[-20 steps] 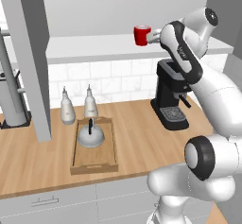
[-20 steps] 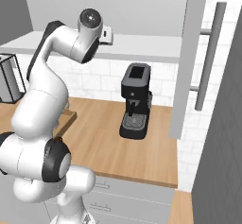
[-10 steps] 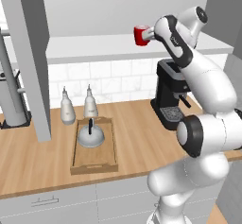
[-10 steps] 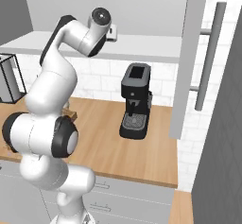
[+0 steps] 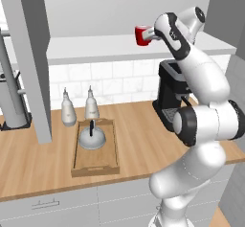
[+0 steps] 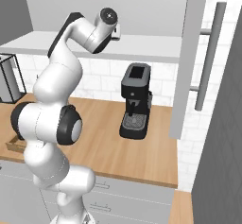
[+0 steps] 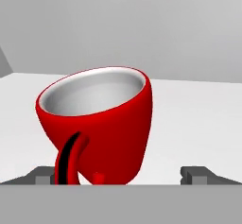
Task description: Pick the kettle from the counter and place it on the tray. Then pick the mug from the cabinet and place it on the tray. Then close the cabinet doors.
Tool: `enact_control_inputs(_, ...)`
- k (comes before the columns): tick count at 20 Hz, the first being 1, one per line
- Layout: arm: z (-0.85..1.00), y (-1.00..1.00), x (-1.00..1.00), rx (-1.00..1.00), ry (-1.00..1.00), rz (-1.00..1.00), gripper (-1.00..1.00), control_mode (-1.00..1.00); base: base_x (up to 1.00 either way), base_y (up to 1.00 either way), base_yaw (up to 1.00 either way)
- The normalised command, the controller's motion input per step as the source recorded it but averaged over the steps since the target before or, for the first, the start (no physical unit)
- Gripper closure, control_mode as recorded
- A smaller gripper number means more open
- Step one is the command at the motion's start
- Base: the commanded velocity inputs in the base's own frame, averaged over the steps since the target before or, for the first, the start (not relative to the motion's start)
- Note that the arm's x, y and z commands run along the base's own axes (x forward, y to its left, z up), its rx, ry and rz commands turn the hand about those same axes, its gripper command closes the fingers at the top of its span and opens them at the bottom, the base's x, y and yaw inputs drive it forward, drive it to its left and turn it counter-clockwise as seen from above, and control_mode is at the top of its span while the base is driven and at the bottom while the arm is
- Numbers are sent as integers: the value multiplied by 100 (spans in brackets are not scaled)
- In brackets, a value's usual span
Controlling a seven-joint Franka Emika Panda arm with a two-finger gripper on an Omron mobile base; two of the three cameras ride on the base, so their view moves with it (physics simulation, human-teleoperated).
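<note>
The red mug [image 5: 142, 34] stands on the pale shelf of the open cabinet [image 5: 95, 46]. My gripper [image 5: 151, 33] is at its right side, open. In the hand view the mug [image 7: 100, 123] looms close and tilted, its handle toward the camera, and it sits between my two fingertips [image 7: 43, 176] with the left one against its handle. Down on the counter [image 5: 139, 144], the silver-grey kettle [image 5: 92, 137] rests inside the light-wood tray [image 5: 95, 170]. One cabinet door [image 5: 31, 53] hangs open at the left, the other [image 6: 188, 57] at the right with its bar handle.
A black coffee machine [image 5: 170, 99] stands on the counter under the shelf, right beside my arm. Two white bottles [image 5: 68, 112] stand behind the tray. A grey column [image 5: 12, 92] stands at the far left of the counter.
My hand has moved left along the shelf, closer to the mug, and the arm has straightened upward. The mug has tilted slightly; the kettle and tray have stayed put.
</note>
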Motion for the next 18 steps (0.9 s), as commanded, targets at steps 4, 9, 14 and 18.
enact_control_inputs(4,-4,5,1,0,0,0,100,-100,0,0,0)
enact_control_inputs(9,-6,4,0,0,-2,0,100,-100,0,0,0)
enact_control_inputs(14,-2,1,0,0,-6,0,100,-100,0,0,0)
enact_control_inputs(18,0,10,0,0,-11,1,100,-100,0,0,0)
